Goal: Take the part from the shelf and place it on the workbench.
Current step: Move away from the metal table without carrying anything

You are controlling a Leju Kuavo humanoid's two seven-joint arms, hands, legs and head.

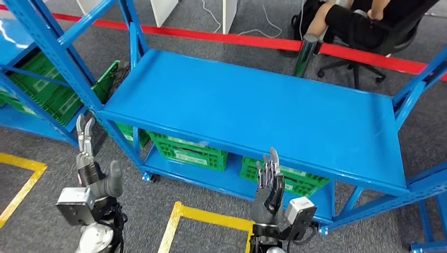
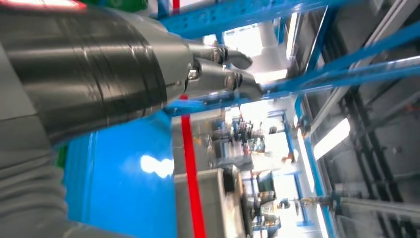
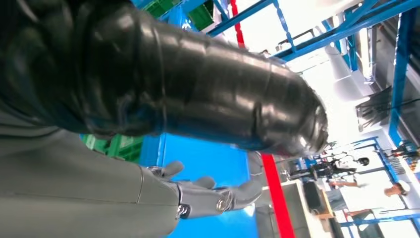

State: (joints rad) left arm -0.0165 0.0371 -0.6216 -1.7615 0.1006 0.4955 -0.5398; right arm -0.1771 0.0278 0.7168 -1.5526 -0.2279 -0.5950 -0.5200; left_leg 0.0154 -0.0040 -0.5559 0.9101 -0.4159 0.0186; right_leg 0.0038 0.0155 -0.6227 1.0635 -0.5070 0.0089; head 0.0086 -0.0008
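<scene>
The blue shelf's top board (image 1: 253, 105) lies bare in front of me in the head view. A shiny metal cylinder (image 1: 305, 52) stands upright at the board's far edge; I cannot tell whether it is on the board or behind it. My left hand (image 1: 92, 163) is raised at the shelf's near left corner post, fingers (image 2: 223, 69) straight and apart, holding nothing. My right hand (image 1: 270, 182) is raised just before the front edge of the board, fingers (image 3: 208, 196) stretched out, with nothing in it.
Green crates (image 1: 187, 150) sit on the lower board, and more (image 1: 47, 89) fill the neighbouring rack on the left. A person sits on an office chair (image 1: 363, 37) beyond the red barrier tape (image 1: 221, 37). Yellow floor marks (image 1: 211, 216) lie near my feet.
</scene>
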